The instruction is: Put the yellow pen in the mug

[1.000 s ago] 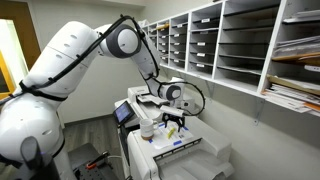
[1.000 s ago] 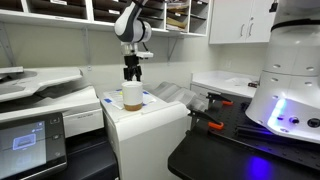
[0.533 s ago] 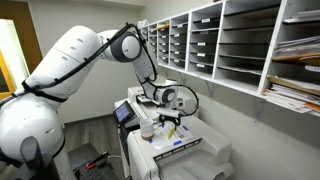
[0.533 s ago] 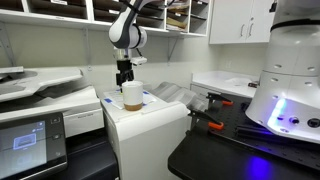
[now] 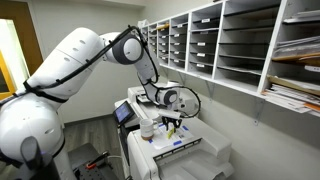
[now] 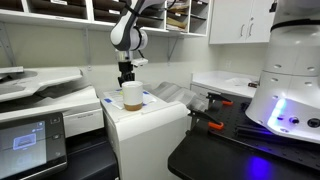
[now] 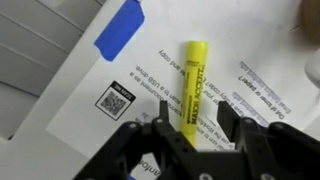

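Two spread fingers (image 7: 163, 113) of the open end effector (image 7: 195, 125) straddle the yellow pen (image 7: 193, 85), which lies on printed paper (image 7: 110, 70) pointing to 12 o'clock. The exterior views show the mug (image 6: 132, 96) nearby.

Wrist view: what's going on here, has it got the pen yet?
Not yet. The gripper hangs low over the yellow pen, which lies flat on a printed sheet marked with a blue tape strip. The jaws are open, one finger on each side of the pen's near end, with gaps showing on both sides. The mug stands upright close by on the same top surface. The pen is still outside it.
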Motion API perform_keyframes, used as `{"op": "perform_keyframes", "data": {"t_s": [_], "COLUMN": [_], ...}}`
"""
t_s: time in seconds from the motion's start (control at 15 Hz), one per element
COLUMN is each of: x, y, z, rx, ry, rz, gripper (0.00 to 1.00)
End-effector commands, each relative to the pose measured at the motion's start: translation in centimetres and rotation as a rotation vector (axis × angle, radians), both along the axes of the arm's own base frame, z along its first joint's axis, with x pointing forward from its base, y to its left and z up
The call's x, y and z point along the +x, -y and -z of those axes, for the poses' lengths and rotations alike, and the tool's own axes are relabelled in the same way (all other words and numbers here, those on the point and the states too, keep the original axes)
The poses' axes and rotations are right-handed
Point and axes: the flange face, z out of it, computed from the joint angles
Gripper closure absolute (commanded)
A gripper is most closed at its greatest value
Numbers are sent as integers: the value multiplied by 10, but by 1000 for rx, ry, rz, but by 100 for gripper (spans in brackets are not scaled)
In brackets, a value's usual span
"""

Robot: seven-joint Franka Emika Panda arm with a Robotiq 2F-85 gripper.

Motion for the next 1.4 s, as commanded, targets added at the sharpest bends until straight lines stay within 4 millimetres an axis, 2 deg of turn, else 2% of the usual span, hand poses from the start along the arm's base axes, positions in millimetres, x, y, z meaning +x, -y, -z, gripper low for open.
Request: {"op": "perform_keyframes", "data": {"t_s": [0.0, 0.07, 0.13, 0.2, 0.27, 0.6, 0.73, 0.93, 1.33], "x": [9, 10, 12, 13, 14, 14, 13, 10, 5], "y": [0, 0, 0, 0, 0, -8, -13, -18, -4], "z": [8, 10, 13, 16, 17, 9, 9, 4, -24], "rx": [-16, -13, -12, -11, -16, -37, -50, -59, 24], "ry": [-4, -8, -13, -14, -12, 6, -1, 19, 59], "rz": [23, 23, 23, 23, 19, -34, -69, -205, -546], "gripper": [33, 34, 40, 59, 60, 100, 95, 95, 95]}}
